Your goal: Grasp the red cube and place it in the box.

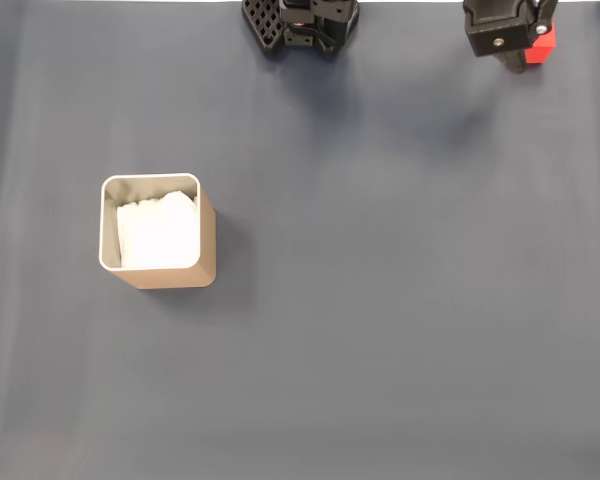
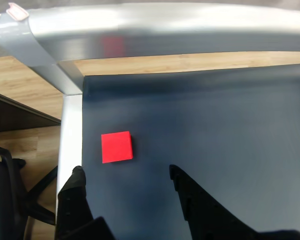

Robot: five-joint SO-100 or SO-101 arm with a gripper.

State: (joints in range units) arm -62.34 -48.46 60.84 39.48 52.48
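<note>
The red cube (image 2: 116,147) lies flat on the dark mat close to the table's metal edge, in the wrist view. In the fixed view the red cube (image 1: 541,44) peeks out at the top right, partly hidden by the black arm. My gripper (image 2: 125,175) hovers above the mat with its two black fingers spread open; the cube sits just beyond the gap, nearer the left finger (image 2: 76,192), and touches neither. The box (image 1: 157,232), tan with a pale rim and white paper inside, stands far off at the left of the fixed view.
The arm's black base (image 1: 300,25) sits at the top middle of the fixed view. A silver table rail (image 2: 140,30) and corner run just past the cube, with wooden floor and a chair base (image 2: 10,200) beyond the edge.
</note>
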